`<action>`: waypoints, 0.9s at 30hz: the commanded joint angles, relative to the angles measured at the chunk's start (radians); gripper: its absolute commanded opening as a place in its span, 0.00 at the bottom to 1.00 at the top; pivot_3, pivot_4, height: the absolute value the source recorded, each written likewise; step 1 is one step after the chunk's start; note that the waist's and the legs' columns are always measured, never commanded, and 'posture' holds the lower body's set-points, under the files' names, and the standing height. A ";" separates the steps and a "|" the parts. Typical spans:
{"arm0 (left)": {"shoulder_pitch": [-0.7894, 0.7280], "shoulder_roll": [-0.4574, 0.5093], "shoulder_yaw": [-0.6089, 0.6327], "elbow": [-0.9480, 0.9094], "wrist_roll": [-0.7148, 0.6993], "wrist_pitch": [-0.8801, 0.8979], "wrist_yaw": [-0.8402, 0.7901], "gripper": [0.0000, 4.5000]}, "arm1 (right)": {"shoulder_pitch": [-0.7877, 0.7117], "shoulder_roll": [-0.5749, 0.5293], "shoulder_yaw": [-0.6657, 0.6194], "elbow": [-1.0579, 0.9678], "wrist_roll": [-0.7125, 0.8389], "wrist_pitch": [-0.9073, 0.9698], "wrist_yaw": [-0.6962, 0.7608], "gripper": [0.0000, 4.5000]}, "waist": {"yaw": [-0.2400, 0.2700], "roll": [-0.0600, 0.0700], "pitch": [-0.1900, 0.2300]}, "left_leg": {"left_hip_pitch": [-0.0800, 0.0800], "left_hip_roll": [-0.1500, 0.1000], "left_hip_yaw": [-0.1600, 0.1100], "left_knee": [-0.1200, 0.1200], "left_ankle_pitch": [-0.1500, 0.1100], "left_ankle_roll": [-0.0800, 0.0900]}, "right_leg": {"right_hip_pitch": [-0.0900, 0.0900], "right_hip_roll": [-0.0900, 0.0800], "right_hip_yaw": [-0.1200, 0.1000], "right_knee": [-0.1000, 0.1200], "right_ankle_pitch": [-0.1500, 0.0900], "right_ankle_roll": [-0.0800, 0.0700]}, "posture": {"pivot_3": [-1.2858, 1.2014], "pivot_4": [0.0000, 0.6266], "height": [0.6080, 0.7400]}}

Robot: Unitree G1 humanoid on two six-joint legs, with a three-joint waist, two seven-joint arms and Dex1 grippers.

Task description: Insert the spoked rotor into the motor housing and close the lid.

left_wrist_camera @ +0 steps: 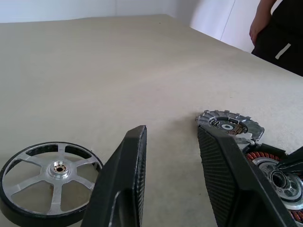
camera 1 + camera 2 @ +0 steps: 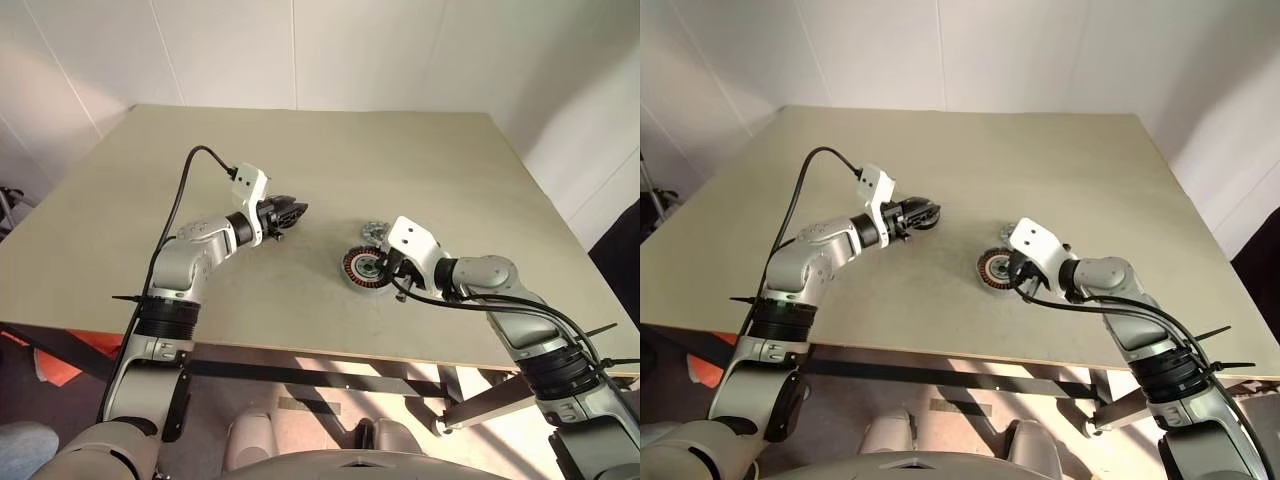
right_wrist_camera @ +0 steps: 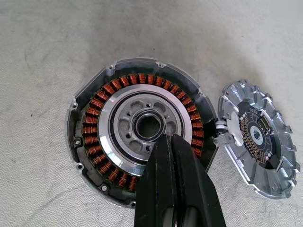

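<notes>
The spoked rotor (image 1: pixel 47 182), dark-rimmed with silvery spokes, lies flat on the table just outside one finger of my left gripper (image 1: pixel 173 137). That gripper is open, with bare table between its fingers, and hovers left of centre (image 2: pixel 287 213). The motor housing (image 3: pixel 94 137) sits open on the table (image 2: pixel 362 268), showing its copper windings and central bearing. My right gripper (image 3: pixel 166 142) is shut, its tips over the housing's inner ring beside the bearing. The lid (image 3: pixel 258 137), grey with a notched edge, lies tipped open beside the housing, joined to it at a small hinge (image 2: pixel 375 232).
The beige table (image 2: pixel 320 160) runs wide behind and to both sides of the parts. A person in dark clothes (image 1: pixel 279 33) stands past the table's far corner in the left wrist view. A black cable (image 2: pixel 180 190) loops over my left forearm.
</notes>
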 commanded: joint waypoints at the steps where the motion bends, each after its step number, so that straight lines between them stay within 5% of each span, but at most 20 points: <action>1: -0.004 0.003 0.002 -0.029 -0.010 -0.013 -0.002 0.39 | -0.005 -0.011 -0.012 -0.038 0.017 0.000 0.019 0.00 | 0.000 0.000 0.000 | 0.000 0.000 0.000 0.000 0.000 0.000 | 0.000 0.000 0.000 0.000 0.000 0.000 | 0.52 0.00 1.00; 12: 0.003 0.000 -0.011 -0.027 -0.005 -0.017 0.002 0.39 | -0.047 -0.022 -0.030 -0.115 0.039 0.023 0.028 0.00 | 0.001 0.000 0.000 | -0.001 0.000 0.000 0.000 0.000 0.000 | 0.000 0.000 0.000 0.000 0.000 0.000 | 0.52 0.00 1.00; 27: 0.013 0.007 -0.002 -0.041 -0.007 -0.015 0.014 0.39 | -0.056 0.047 0.003 0.081 0.023 -0.044 0.010 0.00 | -0.014 0.000 -0.001 | 0.001 0.000 0.000 0.001 0.000 0.000 | 0.001 0.000 0.000 0.001 0.000 0.000 | 0.52 0.00 1.00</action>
